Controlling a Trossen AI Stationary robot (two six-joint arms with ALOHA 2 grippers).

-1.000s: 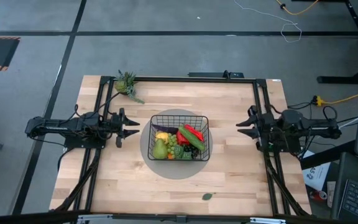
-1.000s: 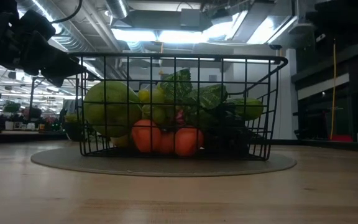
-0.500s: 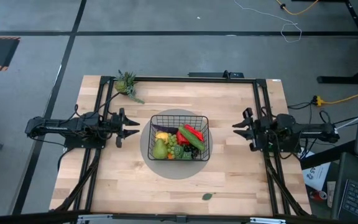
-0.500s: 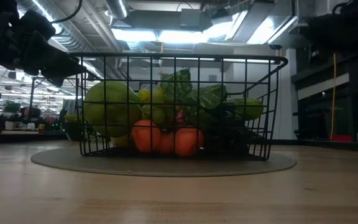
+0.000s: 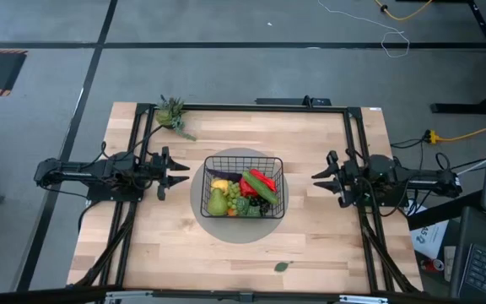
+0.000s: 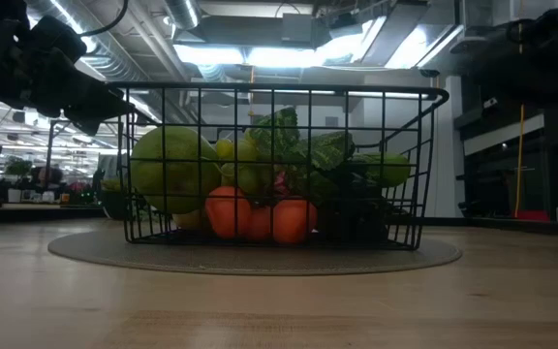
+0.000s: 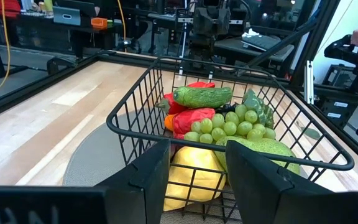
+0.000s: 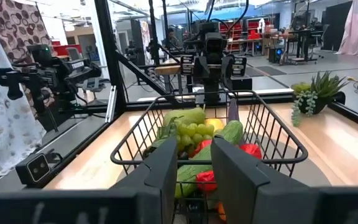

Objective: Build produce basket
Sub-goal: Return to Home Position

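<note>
From above, we see the basket (image 5: pixel 207 182) on a round grey mat (image 5: pixel 199 212) at the middle of the bench (image 5: pixel 327 245). It holds the produce: a green pear (image 5: pixel 217 203), a yellow fruit (image 5: pixel 219 184), a red pepper (image 5: pixel 260 180), green grapes (image 5: pixel 237 203) and a cucumber (image 5: pixel 265 195). The left claw (image 5: pixel 183 173) hangs near the basket's left side and points at it. The right claw (image 5: pixel 320 177) faces the right side from a little farther off. Neither touches the wire. A small potted plant (image 5: pixel 172 112) stands at the far left corner.

At bench height, the basket (image 6: pixel 424 97) fills the middle, with the pear (image 6: pixel 172 170) at one end and small oranges (image 6: pixel 229 211) low against the mesh. Dark arm parts hang above, clear of it.

Through the left wrist camera, the claw's fingers (image 7: pixel 148 174) stand partly open and hold nothing. The basket rim (image 7: pixel 229 146) lies just ahead of them, with the yellow fruit and pear nearest.

Through the right wrist camera, the fingers (image 8: pixel 163 180) show a narrower gap, also holding nothing. The basket sits straight ahead, red pepper side closest.
</note>
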